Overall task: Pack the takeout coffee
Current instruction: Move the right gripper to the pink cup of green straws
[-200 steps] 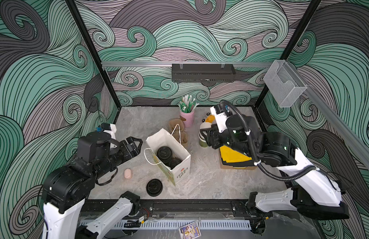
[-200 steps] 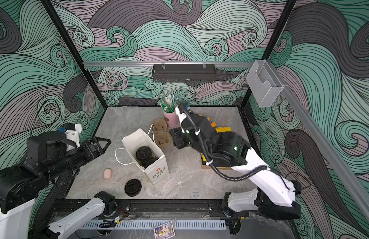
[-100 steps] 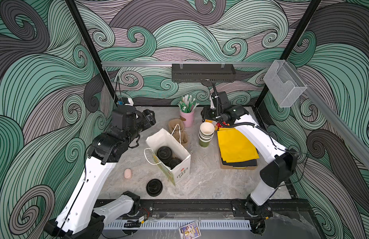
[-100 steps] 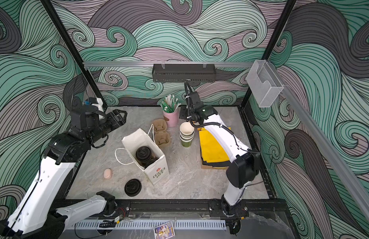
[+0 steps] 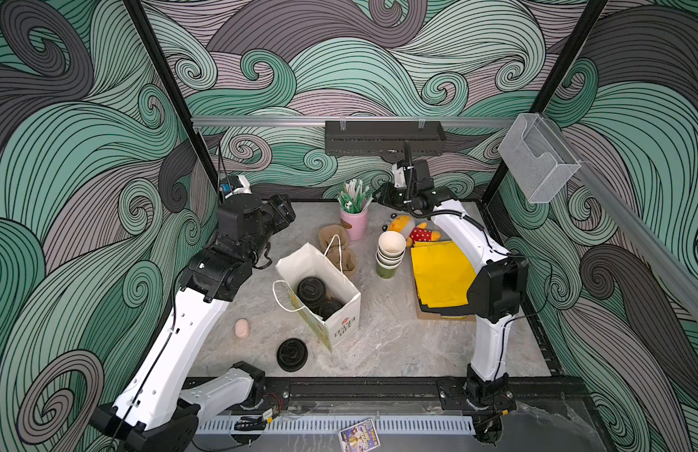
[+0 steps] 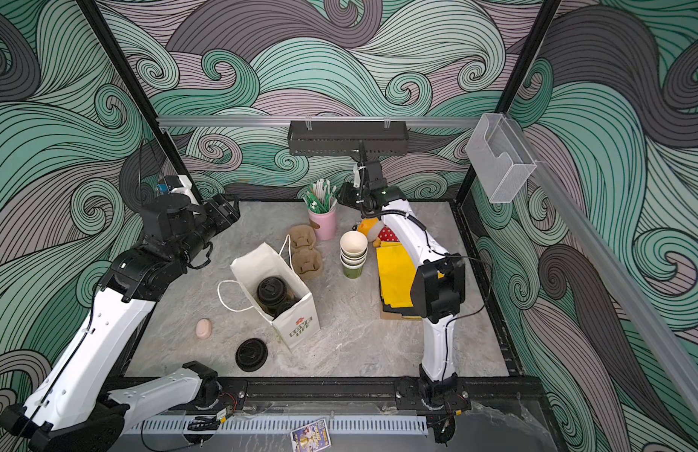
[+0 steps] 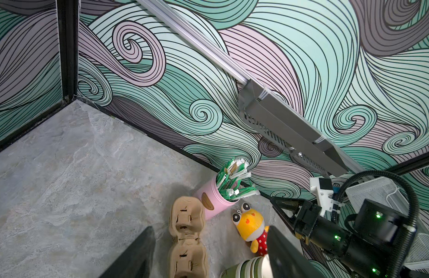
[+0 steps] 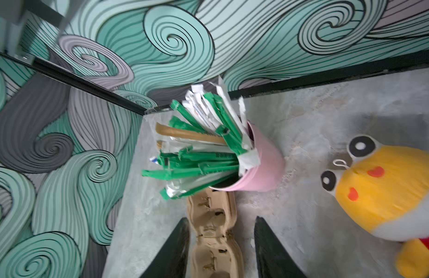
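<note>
The takeout coffee stands inside the open white paper bag [image 5: 341, 326] in the middle of the table. Two black lids [image 5: 311, 289] [image 5: 328, 308] show in it in both top views; the cup walls are hidden. My left gripper [image 5: 286, 207] hangs open and empty in the air, back-left of the bag. In the left wrist view its fingers [image 7: 136, 255] frame the table top far below. Near the back wall, my right gripper [image 5: 380, 194] is also open and empty, above and beside the pink cup [image 5: 354, 223]. Its fingertips [image 8: 175, 248] frame a cardboard cup carrier [image 8: 213, 231] lying far below.
A stack of lidless cups [image 5: 390, 254] stands right of the bag, with a plush toy [image 5: 412, 231] and yellow sheets [image 5: 441, 274] beyond. A loose black lid [image 5: 292, 354] and a small pink lump [image 5: 241, 328] lie front-left. A black shelf [image 5: 384, 137] hangs on the back wall.
Both arms have stretched toward the back wall. The left gripper left the bag's side; the right one left the cup stack.
</note>
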Controlling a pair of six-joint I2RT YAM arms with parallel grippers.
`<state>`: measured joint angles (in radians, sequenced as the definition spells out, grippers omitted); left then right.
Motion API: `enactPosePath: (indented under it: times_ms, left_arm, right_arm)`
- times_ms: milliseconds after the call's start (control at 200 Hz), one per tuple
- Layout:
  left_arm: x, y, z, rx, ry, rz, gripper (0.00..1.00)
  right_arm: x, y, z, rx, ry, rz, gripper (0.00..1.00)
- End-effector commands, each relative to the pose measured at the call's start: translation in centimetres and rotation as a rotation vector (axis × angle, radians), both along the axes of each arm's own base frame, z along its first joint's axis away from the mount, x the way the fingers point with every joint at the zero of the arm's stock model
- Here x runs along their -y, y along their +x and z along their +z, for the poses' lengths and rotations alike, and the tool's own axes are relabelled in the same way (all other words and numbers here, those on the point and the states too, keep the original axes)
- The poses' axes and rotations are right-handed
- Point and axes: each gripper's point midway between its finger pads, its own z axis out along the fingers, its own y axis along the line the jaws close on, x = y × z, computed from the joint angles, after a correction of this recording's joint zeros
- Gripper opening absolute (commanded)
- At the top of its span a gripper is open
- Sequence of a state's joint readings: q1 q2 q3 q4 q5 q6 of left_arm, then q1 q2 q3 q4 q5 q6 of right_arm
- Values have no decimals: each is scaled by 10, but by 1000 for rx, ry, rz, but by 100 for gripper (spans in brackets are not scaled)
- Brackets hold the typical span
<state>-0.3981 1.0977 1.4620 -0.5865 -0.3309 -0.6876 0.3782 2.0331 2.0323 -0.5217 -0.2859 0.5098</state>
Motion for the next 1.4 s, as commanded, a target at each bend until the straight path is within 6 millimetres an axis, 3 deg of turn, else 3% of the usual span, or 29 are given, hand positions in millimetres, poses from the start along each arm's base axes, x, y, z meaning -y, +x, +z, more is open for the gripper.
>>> enactPosePath:
  times_ms: [0, 205, 310, 505, 840, 1396]
  left_arm:
    - [-4, 5, 10, 38, 15, 30, 74]
    - [-2, 15, 6, 43, 7, 46, 74]
    - [-2, 18, 5, 42, 11, 54, 74]
    - [-5, 20, 7, 39, 18, 73, 74]
    - [-12, 16, 12, 43, 15, 108, 73]
    - [-17, 14, 11, 21, 33, 128, 73]
  right_arm:
    - [-25, -11, 26, 98, -25, 166, 44]
    - [-50, -19, 26, 289, -251, 383, 50]
    - [-60, -16, 14, 360, -382, 465, 52]
    - [-81, -16, -1, 409, -473, 585, 53]
    - [-88, 8, -17, 450, -553, 505, 49]
    - [-103, 26, -31, 475, -535, 475, 27]
